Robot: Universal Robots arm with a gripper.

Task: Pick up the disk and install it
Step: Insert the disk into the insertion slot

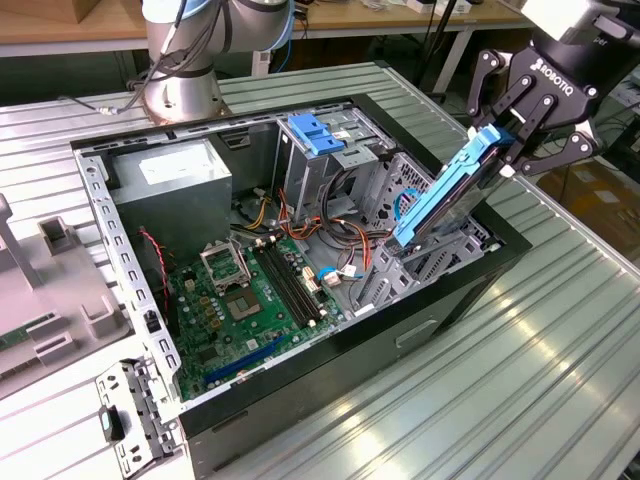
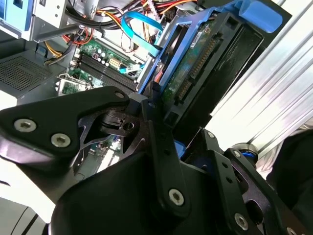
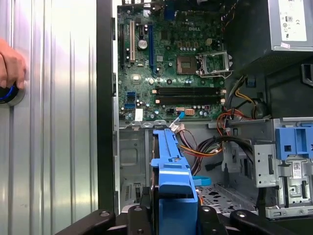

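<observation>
Gripper (image 1: 505, 140) of the 1 arm is pinching the disk (image 1: 440, 195) by its upper end, fingers drawn in against 2 sides of the blue carrier. The disk is hanging steeply tilted over the corner of the computer case (image 1: 300, 395) at the exterior view's right. Its lower end is dipping toward the mouth of the metal drive cage (image 1: 420, 270), and it is not yet seated. In the first wrist view the carrier is pointing down into the bay, with orange and red cables (image 3: 205, 147) lying just beside it. A blue data cable (image 1: 403, 205) is curling close to the disk's lower end.

Judging from this tilt, the rails are likely meeting the cage guides at an angle, so a push could jam the carrier or twist it in the grip. Because the hold is on 1 end only, a snag could lever the disk loose onto the motherboard (image 1: 250, 300). The loose wiring could also be getting trapped under the drive. A person's hand (image 3: 10, 66) is resting on the ribbed worktop (image 1: 520, 380) outside the case wall.
</observation>
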